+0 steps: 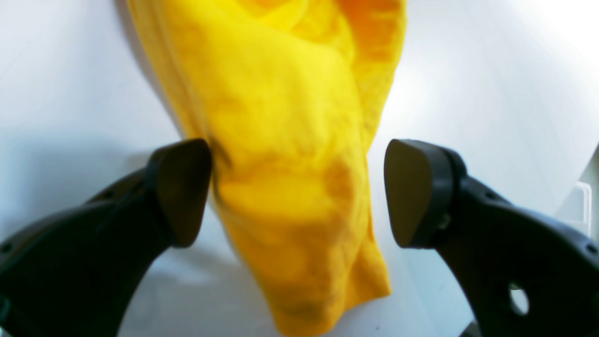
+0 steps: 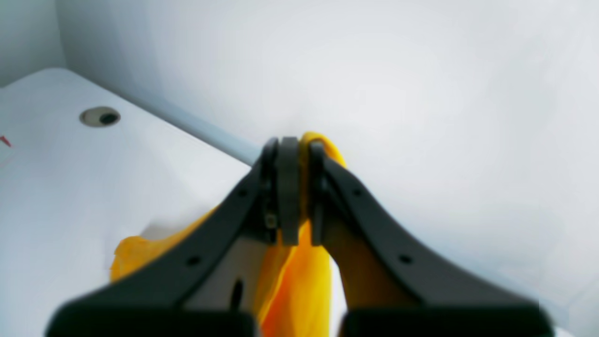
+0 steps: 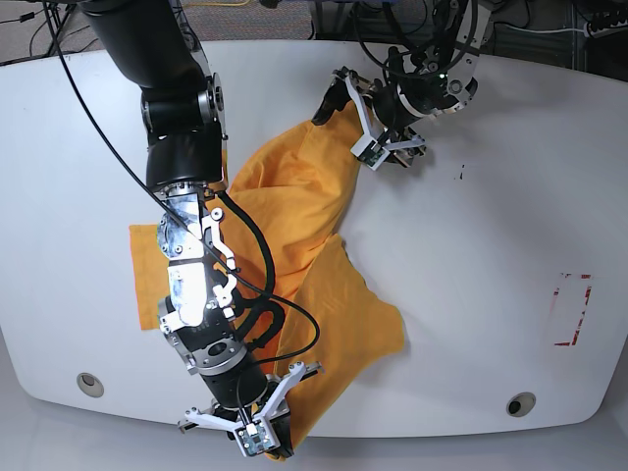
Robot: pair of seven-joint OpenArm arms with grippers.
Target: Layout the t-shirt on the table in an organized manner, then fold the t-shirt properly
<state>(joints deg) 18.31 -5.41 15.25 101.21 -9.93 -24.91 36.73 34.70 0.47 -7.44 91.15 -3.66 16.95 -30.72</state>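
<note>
Pinching the t-shirt (image 2: 290,276) hem, right gripper (image 2: 299,192) overhangs table (image 3: 471,294) edge.

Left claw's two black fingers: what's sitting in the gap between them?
In the left wrist view, a bunched fold of the t-shirt lies between the open left gripper's fingers, over the white table.

Dark cables (image 3: 412,20) beyond far edge
</note>
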